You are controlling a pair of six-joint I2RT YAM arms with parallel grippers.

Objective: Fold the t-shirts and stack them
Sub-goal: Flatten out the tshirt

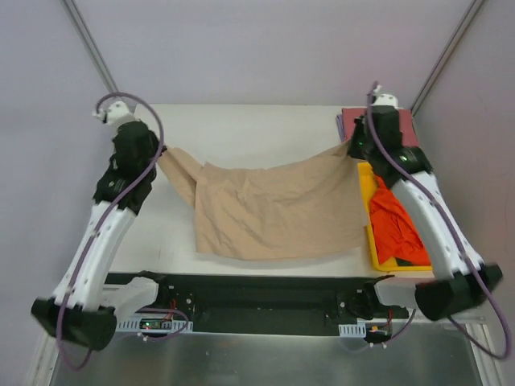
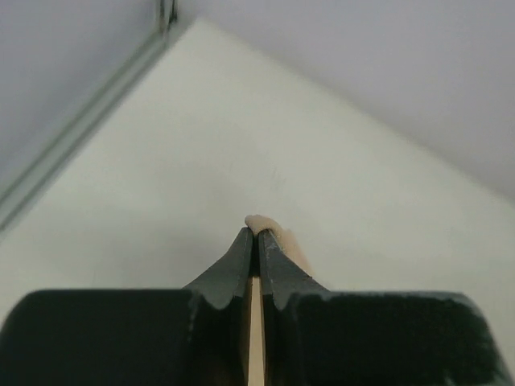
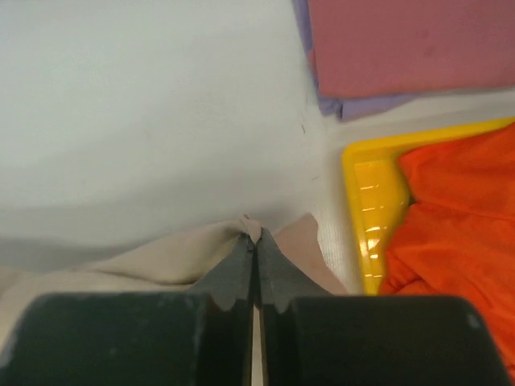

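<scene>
The tan t-shirt hangs stretched between my two grippers, its lower part lying on the table. My left gripper is shut on its left corner; a bit of tan cloth pokes out past the tips. My right gripper is shut on its right corner. The orange-red t-shirt lies crumpled in the yellow tray. The dusty pink-red t-shirt lies folded on the lavender t-shirt at the back right of the table.
The yellow tray stands along the table's right edge, right beside my right arm. The white table has grey walls close behind and at both sides.
</scene>
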